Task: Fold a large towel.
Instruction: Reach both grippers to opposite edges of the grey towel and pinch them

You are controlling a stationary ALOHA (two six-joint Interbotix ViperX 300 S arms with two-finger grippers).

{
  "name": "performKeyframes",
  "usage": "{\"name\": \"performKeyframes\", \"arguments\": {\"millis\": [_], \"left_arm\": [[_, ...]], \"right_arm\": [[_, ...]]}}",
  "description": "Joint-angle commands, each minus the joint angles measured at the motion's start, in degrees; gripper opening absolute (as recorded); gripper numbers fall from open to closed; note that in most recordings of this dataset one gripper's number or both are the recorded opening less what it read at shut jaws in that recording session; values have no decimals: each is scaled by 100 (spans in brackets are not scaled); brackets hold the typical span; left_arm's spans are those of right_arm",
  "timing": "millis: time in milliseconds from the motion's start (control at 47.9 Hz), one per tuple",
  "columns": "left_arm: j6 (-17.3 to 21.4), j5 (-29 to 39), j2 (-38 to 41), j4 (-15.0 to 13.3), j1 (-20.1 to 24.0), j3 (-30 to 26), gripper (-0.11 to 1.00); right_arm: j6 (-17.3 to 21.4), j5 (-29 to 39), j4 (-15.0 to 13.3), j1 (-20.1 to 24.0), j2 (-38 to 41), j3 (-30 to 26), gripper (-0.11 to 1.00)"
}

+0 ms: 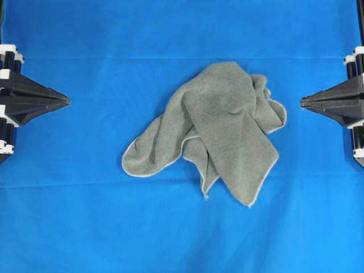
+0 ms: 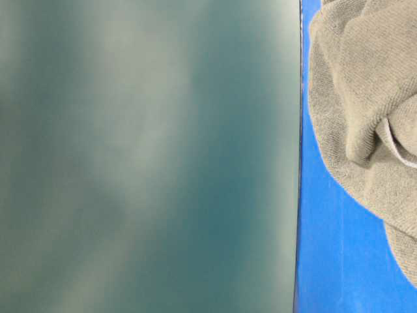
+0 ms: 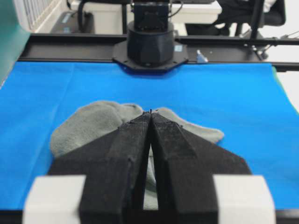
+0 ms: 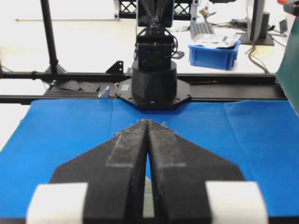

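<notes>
And here's the towel [image 1: 213,128], crumpled in a heap on the blue sheet [image 1: 68,216] that covers the desk, one rounded flap trailing toward the left pincer's side and two pointed corners hanging toward the bottom of the overhead view. Its pale hem shows along the edges. The left pincer [image 1: 67,102] sits well apart from the towel, out at the left edge, tips pressed together, gripping nothing. Over on the other side, the right pincer [image 1: 302,102] points back at the towel, also well apart from it though a shade nearer, fingers shut tight and empty too. From the left wrist view, the towel [image 3: 93,123] lies beyond the closed tips [image 3: 150,113], spread to both sides of them. In the table-level view a blurred dark-green panel [image 2: 150,156] fills most of the picture, with the towel [image 2: 365,91] bunched just right of it
</notes>
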Motion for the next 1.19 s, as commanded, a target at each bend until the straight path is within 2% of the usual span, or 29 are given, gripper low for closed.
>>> {"name": "performKeyframes", "arguments": {"millis": [0,63,188,292,376,501,647,710,877,961,1002,1169], "left_arm": [[-62,79,229,-132,-237,-193,0],[-70,97,431,-141,-466,-255,0],[-70,97,949,-149,-879,-343,0],[-88,97,1547,-176,-1002,-439,0],[-105,158,2013,-193,-993,-545,0],[-229,343,2769,-202,-1011,-782,0],[-396,606,3612,-202,-1011,-1090,2],[-431,703,3885,-202,-1011,-1204,11],[-606,861,4509,-202,-1011,-1354,59],[-747,870,4755,-202,-1011,-1415,79],[-800,888,4860,-202,-1011,-1433,83],[-826,879,5309,-202,-993,-1573,80]], "right_arm": [[26,0,0,141,35,-114,0],[62,272,9,290,97,-220,0],[237,1266,26,747,308,-527,0],[536,1916,53,1055,545,-703,0],[932,2294,62,1178,861,-826,0],[1459,2452,62,1354,1415,-853,0],[1898,2505,62,1459,2101,-940,1],[2030,2575,62,1494,2487,-1002,4],[2259,2681,62,1705,3445,-1204,52],[2391,2663,62,1828,3946,-1354,68],[2470,2689,62,1863,4148,-1424,68],[2742,2672,53,1916,4808,-1617,66]]}}
